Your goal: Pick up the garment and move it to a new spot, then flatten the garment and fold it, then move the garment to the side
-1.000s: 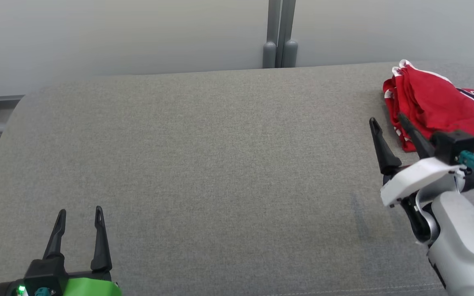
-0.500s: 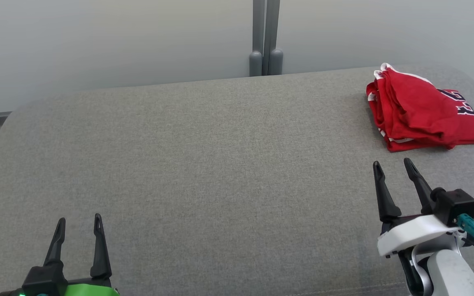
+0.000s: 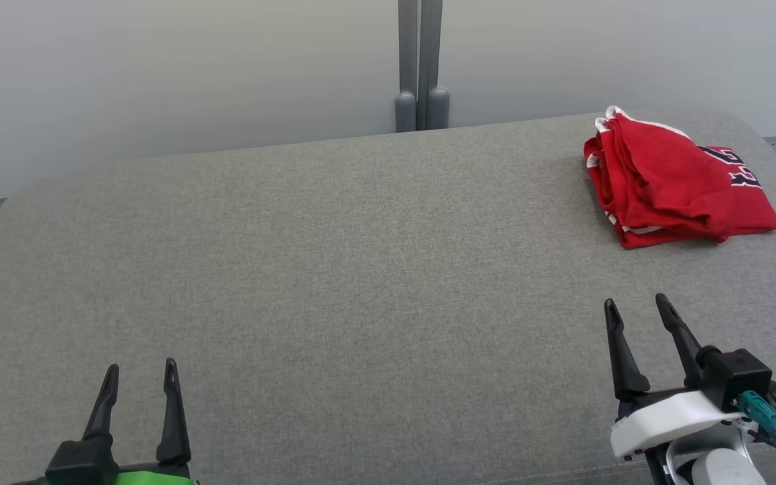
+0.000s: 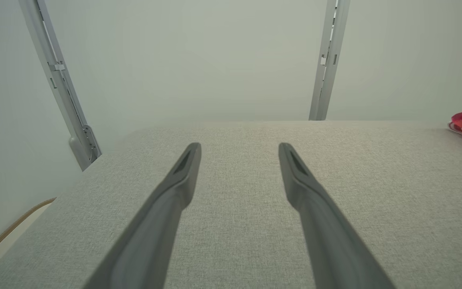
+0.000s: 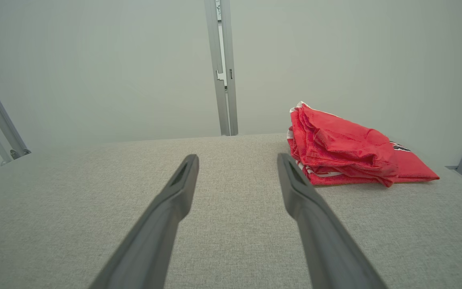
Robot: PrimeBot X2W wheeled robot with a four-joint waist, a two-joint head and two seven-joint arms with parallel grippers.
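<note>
Head view: the red garment [image 3: 677, 182] lies folded in a compact stack at the far right of the grey padded surface [image 3: 334, 269], close to its right edge. White-trimmed layers face left and a dark print shows on the right part. The fold looks done and the garment looks set aside, so the step in hand is probably the clear-out, with both arms going to rest and nothing left to grasp.

To do it well, draw the right arm toward the near edge and away from the stack, never across it. Keep fingertips off the loose layered edge on the stack's left side, since a snag there would likely pull the fold open. The left arm has free room, so no concern there. If a last nudge sideways is needed, push flat against the whole left edge and don't pinch one layer.

The right gripper [image 3: 635, 301] is near right, fingers spread wide with nothing between them, well apart from the garment, which sits farther and slightly right. The right wrist view agrees, with bare surface between the fingers. The left gripper [image 3: 143, 366] is near left, also spread wide and empty over bare surface. Neither gripper's tips touch the surface.
</note>
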